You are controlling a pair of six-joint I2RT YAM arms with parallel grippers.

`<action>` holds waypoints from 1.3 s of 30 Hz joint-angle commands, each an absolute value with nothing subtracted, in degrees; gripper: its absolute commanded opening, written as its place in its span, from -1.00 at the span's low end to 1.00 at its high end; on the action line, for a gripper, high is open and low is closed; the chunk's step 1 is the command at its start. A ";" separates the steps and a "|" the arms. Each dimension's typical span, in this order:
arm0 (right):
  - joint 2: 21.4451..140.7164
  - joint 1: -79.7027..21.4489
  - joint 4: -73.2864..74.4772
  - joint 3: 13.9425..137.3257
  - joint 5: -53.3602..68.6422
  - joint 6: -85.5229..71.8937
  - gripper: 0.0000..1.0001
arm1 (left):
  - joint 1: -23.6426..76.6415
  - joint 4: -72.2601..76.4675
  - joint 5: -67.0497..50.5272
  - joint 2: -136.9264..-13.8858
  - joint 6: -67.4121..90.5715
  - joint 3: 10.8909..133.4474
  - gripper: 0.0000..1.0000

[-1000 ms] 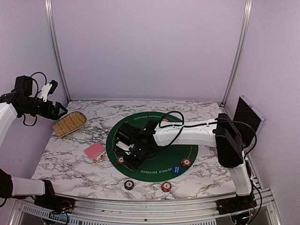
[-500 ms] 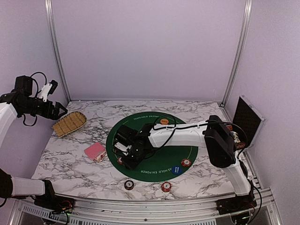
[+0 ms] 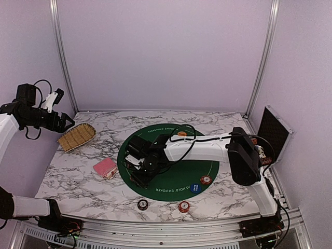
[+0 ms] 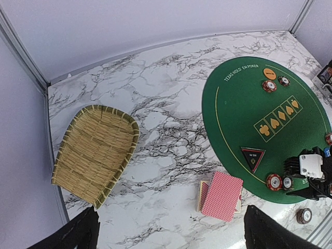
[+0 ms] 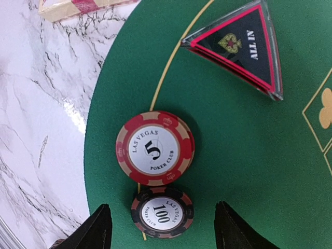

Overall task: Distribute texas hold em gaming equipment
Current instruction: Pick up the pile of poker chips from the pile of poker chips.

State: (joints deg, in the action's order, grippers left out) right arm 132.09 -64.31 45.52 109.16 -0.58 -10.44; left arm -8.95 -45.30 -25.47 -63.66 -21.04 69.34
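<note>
Here, the marbled worktop (image 3: 78, 176) carries a round green mat (image 3: 180, 177) at centre frame from above, the woven basket (image 3: 77, 136) to its upper left. Pink-backed cards (image 3: 105, 167) lie just off the mat's left edge. In the right wrist view the triangular marker (image 5: 238, 46) sits upper right, the red chip (image 5: 154, 148) centre, and the dark chip (image 5: 162, 211) just below it, between the open right jaws. The left jaws gape empty at far left.
</note>
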 commanded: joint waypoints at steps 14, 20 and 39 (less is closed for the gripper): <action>119.42 -72.74 47.57 99.93 -2.48 -13.78 0.51 | -9.18 -46.84 -26.11 -63.11 -21.58 69.97 0.98; 119.92 -74.68 45.78 97.20 -0.80 -15.09 0.66 | -9.23 -46.85 -26.49 -63.11 -21.45 70.09 0.98; 124.19 -74.79 44.47 97.76 2.19 -14.02 0.36 | -9.23 -47.18 -26.28 -63.22 -21.87 69.87 0.98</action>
